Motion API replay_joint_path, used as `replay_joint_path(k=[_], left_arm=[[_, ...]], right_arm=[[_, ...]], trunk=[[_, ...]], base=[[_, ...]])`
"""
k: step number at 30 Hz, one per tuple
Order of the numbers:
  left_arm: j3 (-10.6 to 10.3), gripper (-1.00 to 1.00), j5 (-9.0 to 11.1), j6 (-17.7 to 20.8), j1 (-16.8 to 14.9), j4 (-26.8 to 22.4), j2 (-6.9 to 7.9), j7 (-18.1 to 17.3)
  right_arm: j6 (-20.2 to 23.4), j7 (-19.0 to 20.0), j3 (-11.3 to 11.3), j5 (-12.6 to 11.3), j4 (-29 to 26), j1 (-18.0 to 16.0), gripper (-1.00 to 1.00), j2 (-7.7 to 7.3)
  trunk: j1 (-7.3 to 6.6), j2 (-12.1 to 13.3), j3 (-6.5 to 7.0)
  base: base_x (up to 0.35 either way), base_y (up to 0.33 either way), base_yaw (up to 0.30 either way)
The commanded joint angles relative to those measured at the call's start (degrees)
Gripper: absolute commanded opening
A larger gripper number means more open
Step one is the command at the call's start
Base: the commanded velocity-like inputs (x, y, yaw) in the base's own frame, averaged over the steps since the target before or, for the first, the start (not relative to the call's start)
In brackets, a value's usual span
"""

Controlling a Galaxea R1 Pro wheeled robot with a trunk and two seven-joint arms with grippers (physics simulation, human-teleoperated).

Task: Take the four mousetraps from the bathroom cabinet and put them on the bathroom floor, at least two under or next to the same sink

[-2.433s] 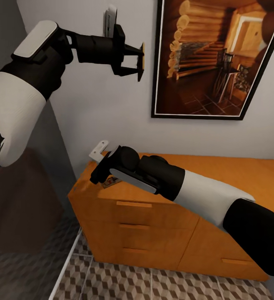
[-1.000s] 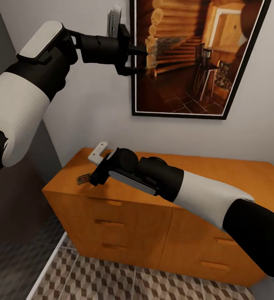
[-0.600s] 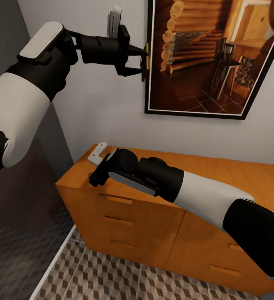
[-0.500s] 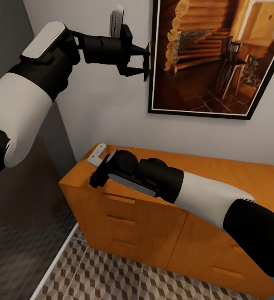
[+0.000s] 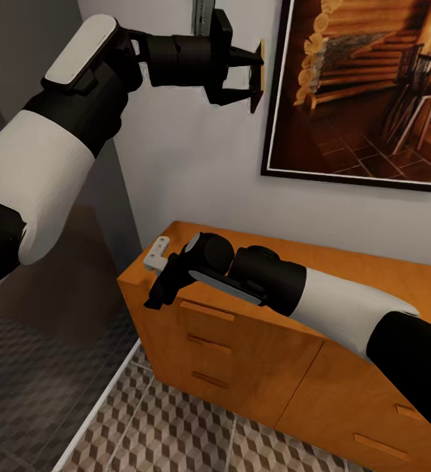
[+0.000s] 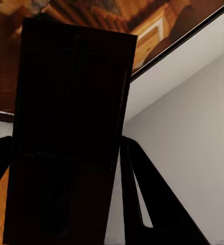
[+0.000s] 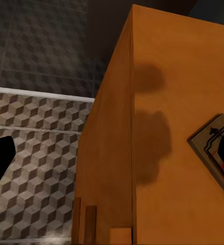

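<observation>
head: left pincer (image 5: pixel 253 73) raised by framed picture (image 5: pixel 366 92), clamped on a mousetrap (image 5: pixel 259 73); right pincer (image 5: pixel 155 303) at cabinet (image 5: pixel 268 341) corner, opening cannot tell | left wrist: dark mousetrap (image 6: pixel 71 132) between fingers | right wrist: another mousetrap (image 7: pixel 213 144) flat on cabinet top, bathroom floor (image 7: pixel 35 168) below

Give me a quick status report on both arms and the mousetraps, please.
Left end effector raised, shut on a mousetrap. Right end effector at cabinet corner; second mousetrap on top. No obstruction seen.
</observation>
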Motion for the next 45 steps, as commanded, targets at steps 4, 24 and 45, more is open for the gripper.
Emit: replay_joint_path(k=[4,24,45], left_arm=[[-0.1,-1.0,0.3,0.1,-0.1,-0.5,-1.2,0.2],[0.2,-1.0,3.6,0.1,-0.1,-2.2,-1.77,-4.3],[0.1,-1.0,3.6,0.0,0.3,-2.3,-1.98,-4.4]], right_arm=[[0.1,2.6,0.0,2.6,0.0,-0.1,1.0,-0.13],[0.1,13.5,-2.1,17.3,0.4,-1.9,1.0,-2.56],[-1.3,25.8,-4.8,26.2,0.4,-2.4,1.0,-5.6]], trunk=[[0.02,0.0,-0.14],[0.02,0.0,-0.16],[0.02,0.0,-0.16]], base=[[0.102,-0.083,0.071],[0.112,-0.038,0.003],[0.085,-0.014,0.0]])
